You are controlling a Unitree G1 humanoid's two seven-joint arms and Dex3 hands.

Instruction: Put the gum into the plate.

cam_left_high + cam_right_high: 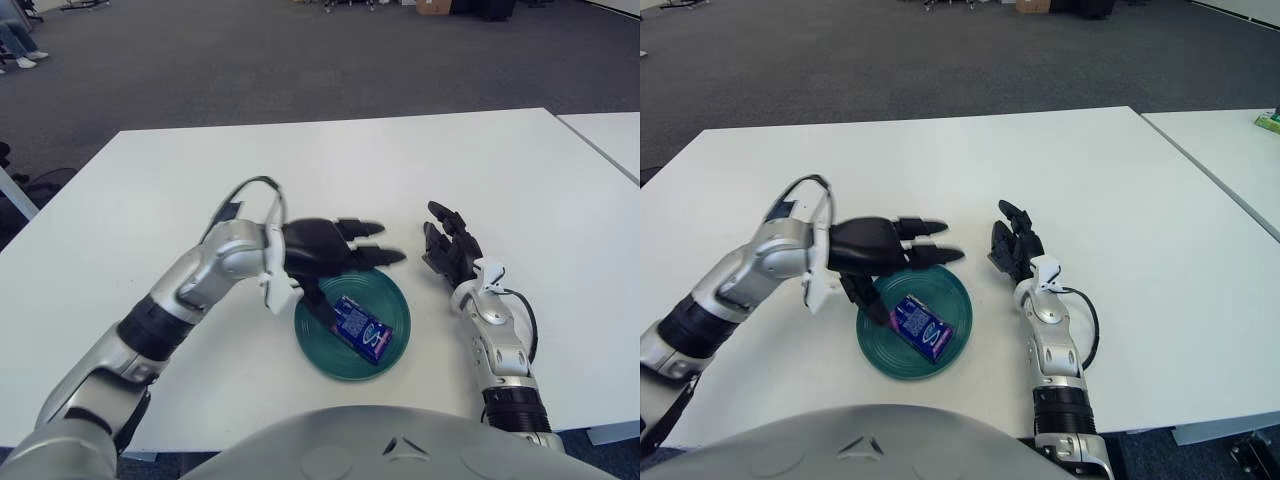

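One blue gum pack [361, 333] lay tilted inside the teal plate [399, 301], toward its near side, resting on the plate's floor with no fingers closed around it. The plate sat on the white bench [330, 165], near the front edge. The left robot hand [335, 256] hovered over the plate's far-left rim, its dark fingers [372, 258] stretched out and released, holding nothing; one lower finger reached down toward the pack's left end, though whether it touched the pack could not be told. The right robot hand [1015, 245] showed just beside the plate on its right, fingers loosely spread and grasping nothing. A second white bench [1230, 150] stood to the right, apart from the first.
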